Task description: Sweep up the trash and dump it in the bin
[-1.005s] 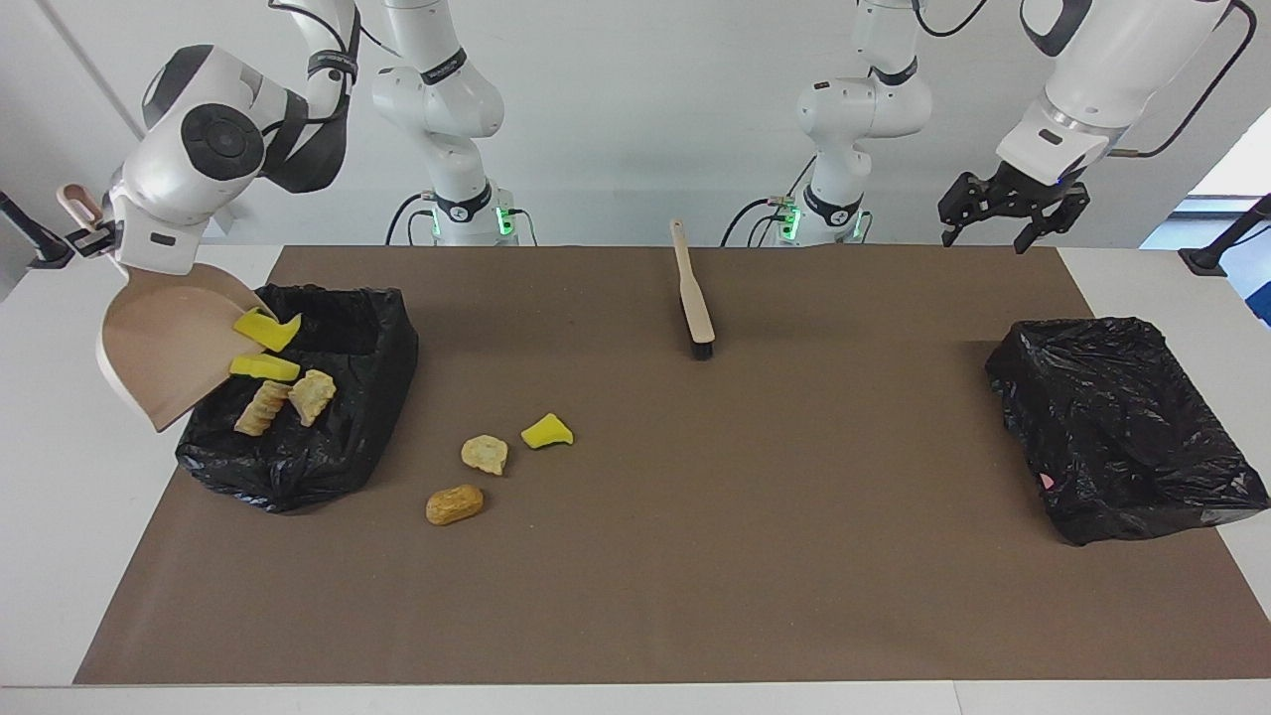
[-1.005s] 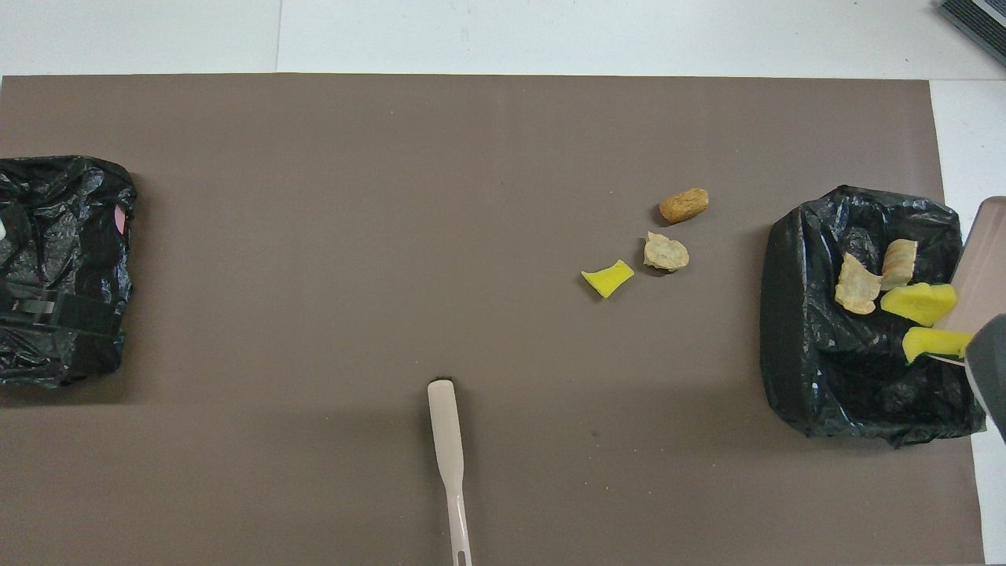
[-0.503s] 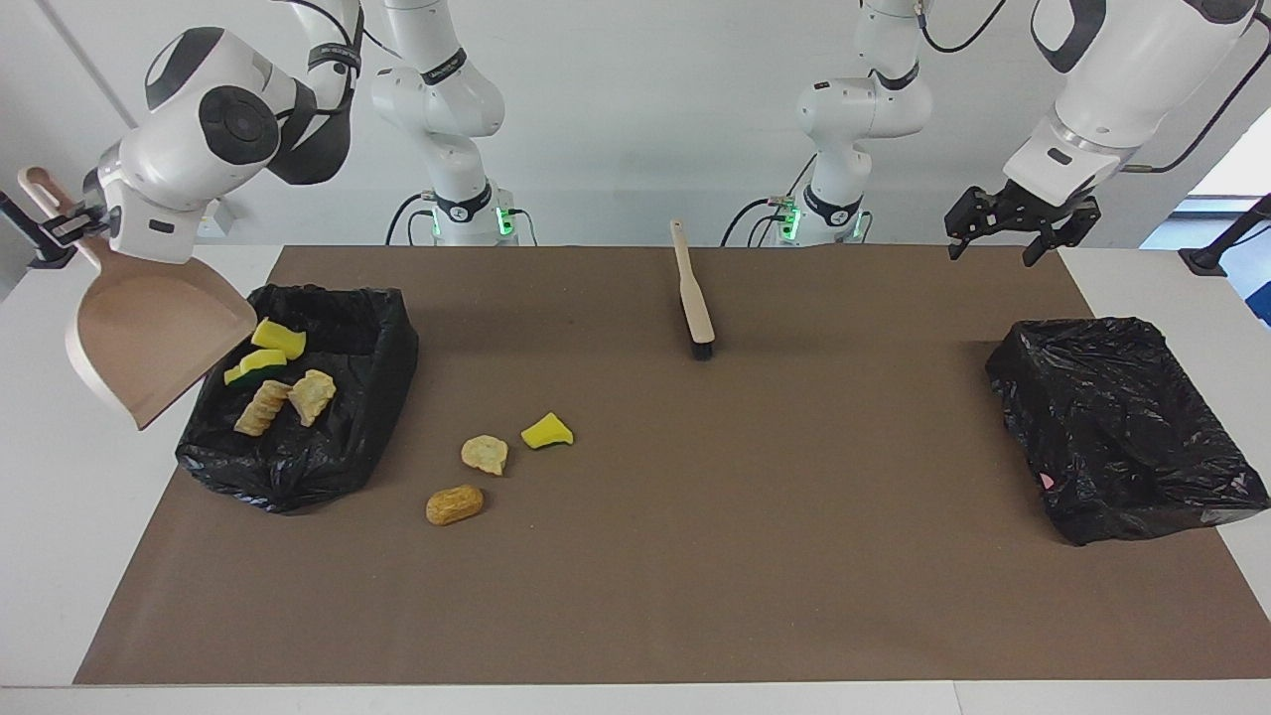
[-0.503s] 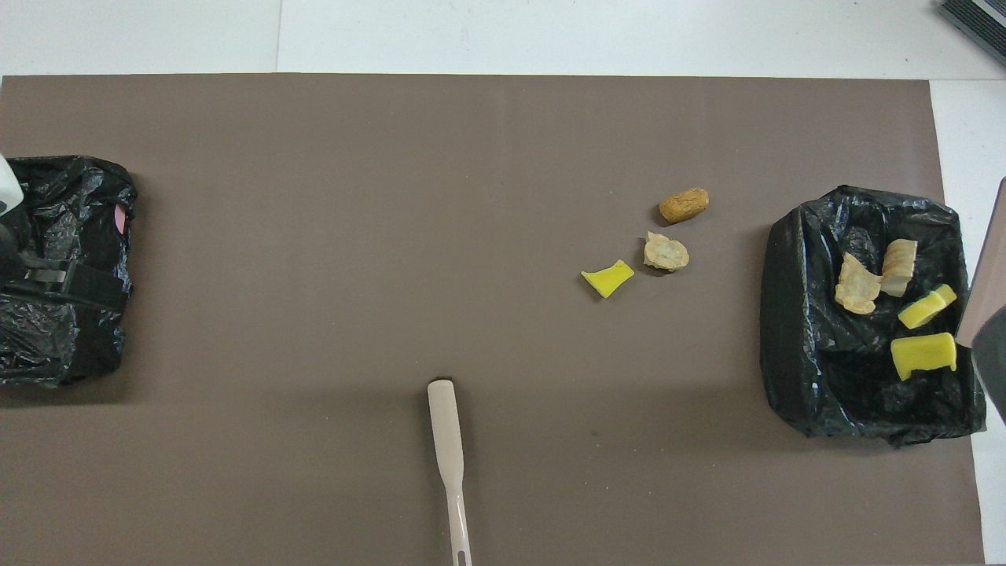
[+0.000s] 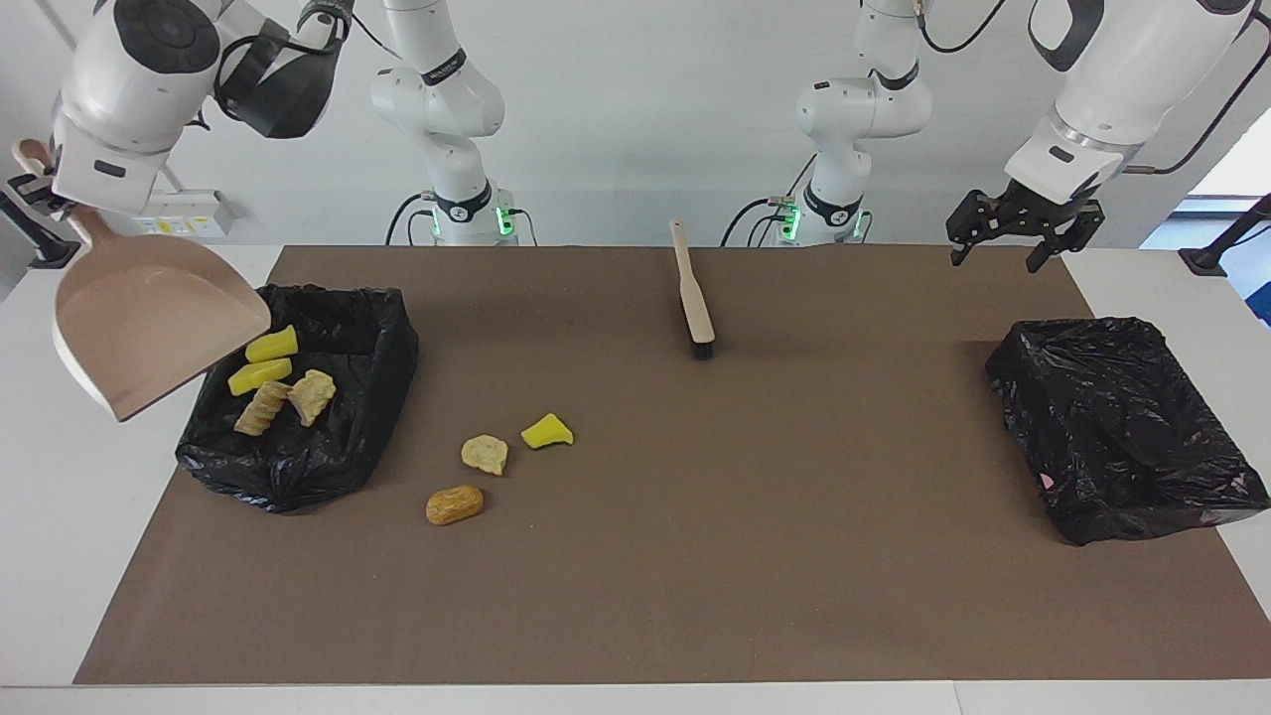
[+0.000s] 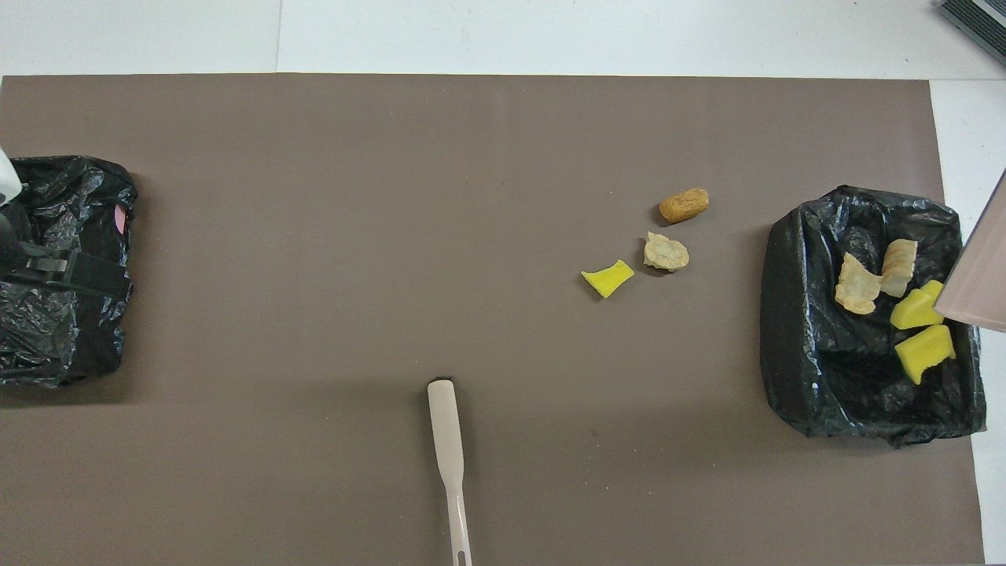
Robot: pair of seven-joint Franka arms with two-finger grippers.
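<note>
The beige dustpan (image 5: 149, 318) is being held by its handle in the closed right gripper (image 5: 35, 184), tilted over the edge of the black-lined bin (image 5: 348, 397) at the right arm's end of the table. Four trash pieces (image 5: 273, 382) are lying in that bin; three more (image 5: 487, 457) are lying on the brown mat (image 5: 695, 546) just beside it. The left gripper (image 5: 1015, 233) is being held open and empty in the air, above the mat's edge close to a second black-lined bin (image 5: 1122, 427). The brush (image 5: 693, 298) is lying mid-table, near the robots. White walls are being seen around. The right gripper's fingers are largely being hidden by the wrist; in the overhead view the dustpan is being cut off.
</note>
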